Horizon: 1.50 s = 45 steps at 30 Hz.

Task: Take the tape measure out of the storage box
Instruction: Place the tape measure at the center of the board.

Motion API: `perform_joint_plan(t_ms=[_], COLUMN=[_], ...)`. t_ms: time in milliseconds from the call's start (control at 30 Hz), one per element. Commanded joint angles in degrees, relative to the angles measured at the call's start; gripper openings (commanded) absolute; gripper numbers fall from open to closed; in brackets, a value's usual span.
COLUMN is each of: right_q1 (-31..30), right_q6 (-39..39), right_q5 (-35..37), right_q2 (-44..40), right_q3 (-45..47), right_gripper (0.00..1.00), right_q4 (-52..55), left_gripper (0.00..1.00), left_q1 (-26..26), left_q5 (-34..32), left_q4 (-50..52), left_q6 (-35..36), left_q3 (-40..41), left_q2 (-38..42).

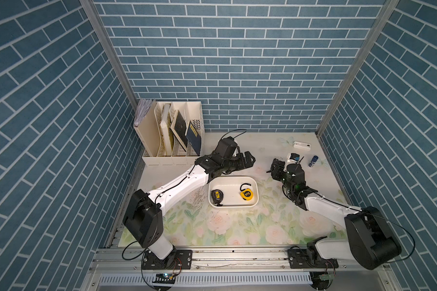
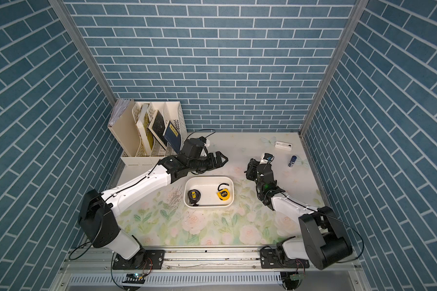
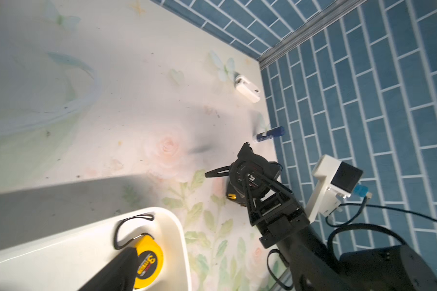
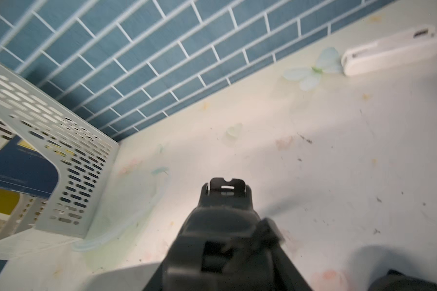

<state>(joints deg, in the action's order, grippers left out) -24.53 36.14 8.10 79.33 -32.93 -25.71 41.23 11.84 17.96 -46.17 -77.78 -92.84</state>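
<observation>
left tool (image 1: 250, 160): jaws wide, empty, behind box (image 1: 257, 194) | right tool (image 1: 275, 167): clamped on black tape measure (image 3: 255, 161), right of box, outside it

Your left arm (image 1: 184, 181) rises from the front left corner of the table (image 1: 237, 234) and stretches toward the middle of the back edge. Its wrist is bent so that the left gripper (image 1: 250, 160) slants downward and points at the right edge, jaws spread wide with nothing between them. Your right arm (image 1: 323, 207) comes from the front right corner, elbow high, forearm slanting back and inward. The right gripper (image 1: 275, 169) faces the back left, jaws closed on a black tape measure (image 3: 259, 163).
</observation>
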Motion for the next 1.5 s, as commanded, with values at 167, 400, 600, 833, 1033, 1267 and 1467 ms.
perform_joint_plan(t_ms=[167,400,600,833,1033,1267,1467], right_q1=[-0.06,0.57,2.16,3.53,3.62,3.67,3.56], right_q6=[4.85,9.18,12.13,14.07,15.26,15.71,16.13], right_q5=[-4.10,-5.21,-7.79,-9.18,-9.22,-9.25,-9.22], right_q2=[9.33,11.31,13.84,15.50,14.65,13.07,11.97], right_q3=[-8.28,-8.13,-7.71,-7.92,-7.22,-6.02,-5.36], right_gripper=[0.00,0.00,0.00,0.00,0.10,0.51,0.75], right_q4=[2.46,4.55,5.26,7.27,9.20,9.52,9.74], left_gripper=[0.95,0.94,0.94,0.95,0.95,0.95,0.96], left_q1=[4.16,4.65,5.76,6.67,6.76,6.76,6.76], left_q5=[-12.86,-13.99,-15.87,-16.93,-17.02,-17.46,-17.19], left_q4=[14.64,15.78,17.61,18.58,18.74,19.13,18.83], left_q6=[9.99,10.62,11.89,12.62,12.94,13.04,13.13], left_q3=[-3.06,-1.14,-2.18,-3.26,-3.30,-3.87,-3.87], left_q2=[-4.74,-5.12,-7.15,-8.46,-8.65,-8.94,-8.85])
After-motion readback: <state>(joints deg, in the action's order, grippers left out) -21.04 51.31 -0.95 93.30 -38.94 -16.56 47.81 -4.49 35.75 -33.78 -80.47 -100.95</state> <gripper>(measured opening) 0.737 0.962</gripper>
